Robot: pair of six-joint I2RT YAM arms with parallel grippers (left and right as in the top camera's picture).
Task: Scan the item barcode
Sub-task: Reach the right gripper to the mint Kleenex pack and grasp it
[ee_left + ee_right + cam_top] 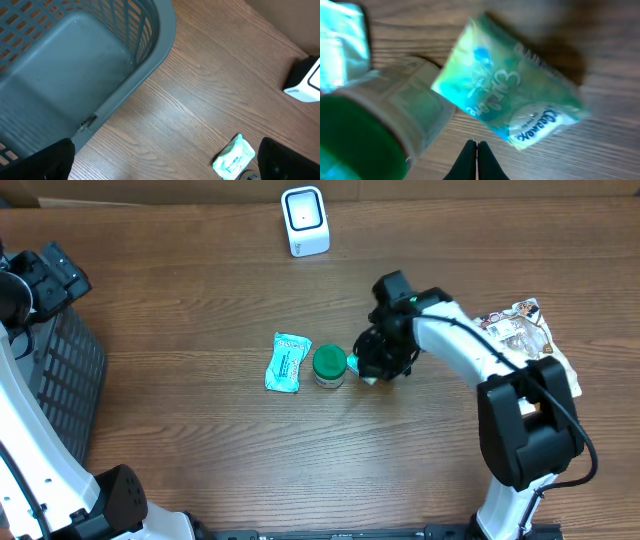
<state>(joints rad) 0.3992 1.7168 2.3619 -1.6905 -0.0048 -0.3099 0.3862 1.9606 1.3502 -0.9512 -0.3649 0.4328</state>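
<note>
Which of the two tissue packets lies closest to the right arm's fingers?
The packet right of the green-lidded jar; the other packet lies left of the jar.

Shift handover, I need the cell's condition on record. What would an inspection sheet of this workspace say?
Surface: wooden table.
Job's things: scanner at far edge; tissue packet, green-lidded jar, second packet in a row.
Clutter: snack bags beside right arm.
Grippers: left gripper open, near basket; right gripper shut, over second packet.
Cables: black cable along right arm.
Surroundings: basket stands by left arm.
</note>
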